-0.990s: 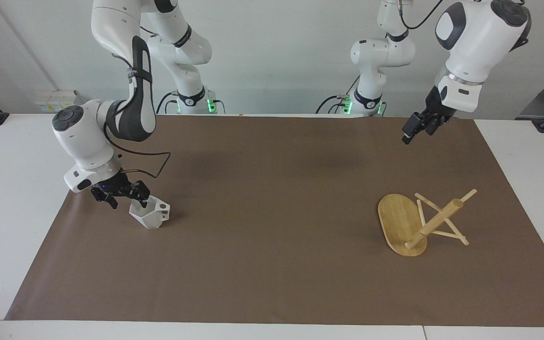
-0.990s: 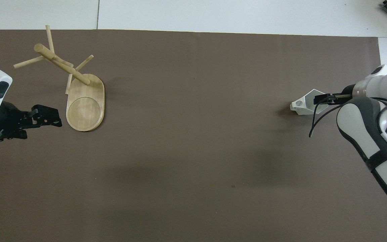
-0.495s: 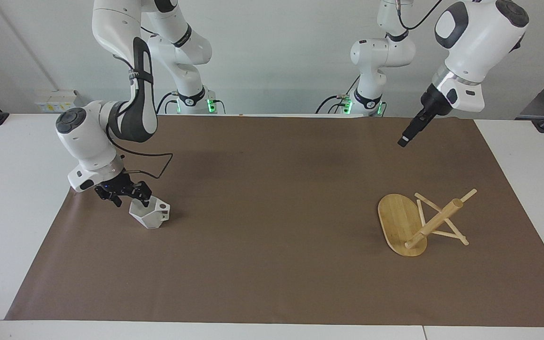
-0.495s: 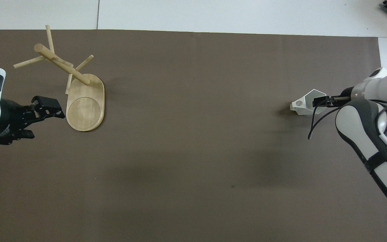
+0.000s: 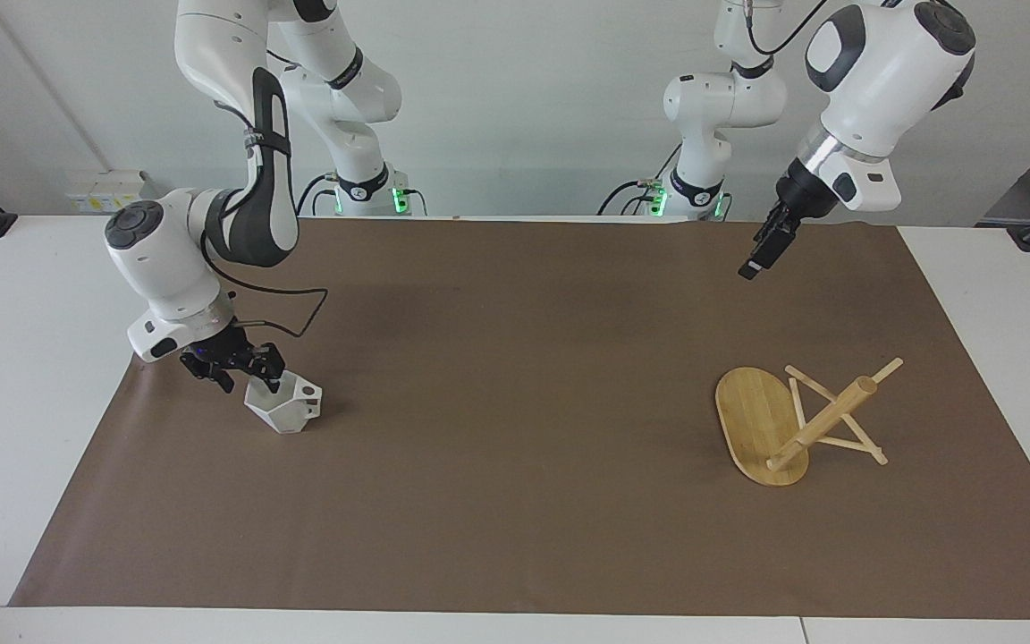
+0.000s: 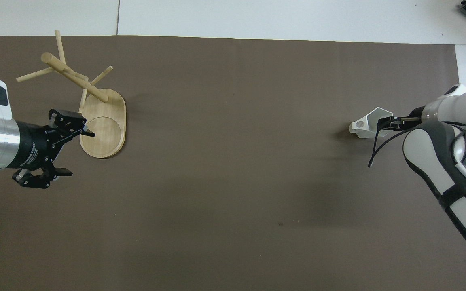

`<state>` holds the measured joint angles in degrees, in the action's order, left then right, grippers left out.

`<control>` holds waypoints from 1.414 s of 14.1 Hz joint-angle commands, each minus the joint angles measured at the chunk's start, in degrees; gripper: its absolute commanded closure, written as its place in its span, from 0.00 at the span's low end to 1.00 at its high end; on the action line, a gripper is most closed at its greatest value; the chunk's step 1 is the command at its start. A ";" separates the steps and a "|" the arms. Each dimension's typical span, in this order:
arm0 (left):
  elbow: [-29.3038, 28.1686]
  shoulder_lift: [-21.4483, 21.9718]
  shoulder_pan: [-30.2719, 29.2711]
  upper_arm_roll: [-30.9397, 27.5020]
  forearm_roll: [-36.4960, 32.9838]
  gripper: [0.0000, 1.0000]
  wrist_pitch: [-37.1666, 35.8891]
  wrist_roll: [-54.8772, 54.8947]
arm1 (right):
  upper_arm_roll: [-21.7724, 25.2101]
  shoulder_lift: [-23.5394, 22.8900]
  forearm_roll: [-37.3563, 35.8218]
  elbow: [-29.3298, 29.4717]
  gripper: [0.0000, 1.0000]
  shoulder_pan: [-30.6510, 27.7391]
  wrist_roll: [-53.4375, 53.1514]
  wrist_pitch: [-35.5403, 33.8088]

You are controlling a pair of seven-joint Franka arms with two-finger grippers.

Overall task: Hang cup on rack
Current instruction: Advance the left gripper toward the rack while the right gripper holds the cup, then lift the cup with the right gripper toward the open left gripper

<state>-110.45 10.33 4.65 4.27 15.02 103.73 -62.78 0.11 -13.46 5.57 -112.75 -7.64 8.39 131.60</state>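
The right end effector (image 5: 245, 374) straddles the rim of the small white faceted cup (image 5: 284, 403), one finger inside, its grip not readable. The cup stands on the brown mat (image 5: 515, 429) toward the right arm's end of the counter. A glancing pinch could tip it. The left end effector (image 5: 761, 253), fingers spread, hangs above the upright light bamboo rack (image 5: 792, 420). Open mat lies between them.
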 commanded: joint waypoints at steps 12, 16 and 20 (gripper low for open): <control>-2.40 1.79 0.01 -0.67 10.18 0.00 3.59 -22.02 | -0.29 1.42 0.59 -1.42 0.89 -0.10 0.05 -0.12; -2.49 1.71 0.10 -0.58 14.32 0.00 5.26 -32.31 | -0.29 1.34 0.59 -1.24 1.00 -0.10 0.05 -0.21; -3.97 2.23 0.01 -0.58 19.85 0.00 5.52 -35.57 | -0.38 1.33 0.59 -1.16 1.00 -0.01 -0.04 -0.29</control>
<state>-110.79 10.38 4.64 3.93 31.86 107.63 -96.93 -0.01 -13.33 5.59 -112.86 -7.60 8.39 131.58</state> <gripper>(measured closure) 0.000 0.921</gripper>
